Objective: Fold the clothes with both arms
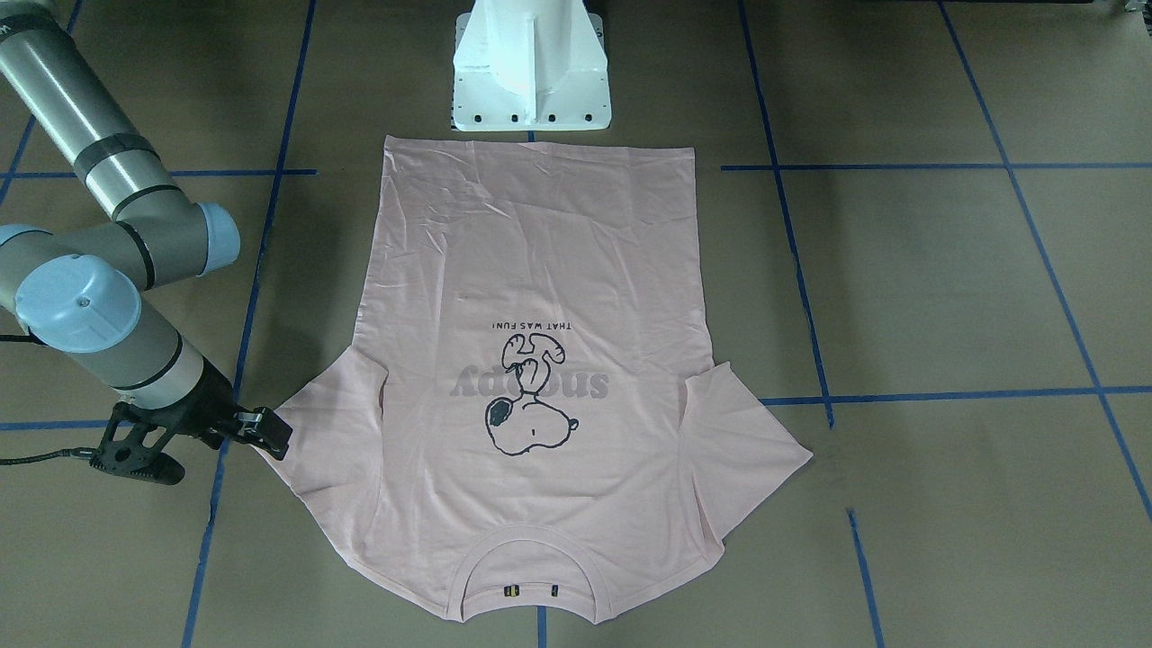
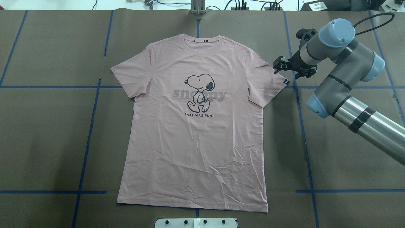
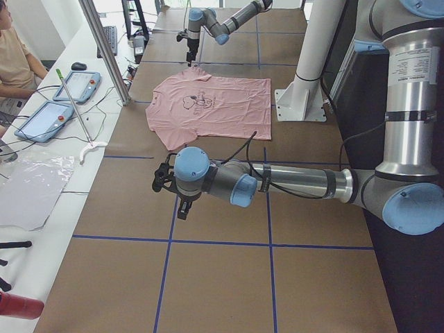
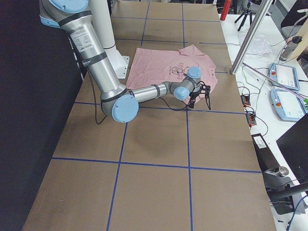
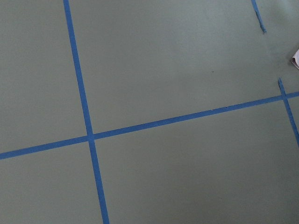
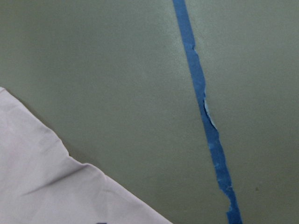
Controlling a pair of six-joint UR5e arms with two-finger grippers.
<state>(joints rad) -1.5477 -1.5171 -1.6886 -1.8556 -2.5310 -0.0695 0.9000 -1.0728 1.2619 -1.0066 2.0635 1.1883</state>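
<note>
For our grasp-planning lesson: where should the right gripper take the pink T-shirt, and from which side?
Probably the sleeve hem beside the right gripper, coming in low from outside the T-shirt. It lies flat, so only a free edge gives the jaws something to pinch, and this sleeve juts toward the gripper.

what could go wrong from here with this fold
1. The right gripper sits at the very edge of the T-shirt sleeve; a shallow pinch there might slip or catch one layer only.
2. The left gripper hovers over bare table, away from the T-shirt; if the right arm pulls alone, the T-shirt may drag askew.
3. Creases near the hem could get folded in.
</note>
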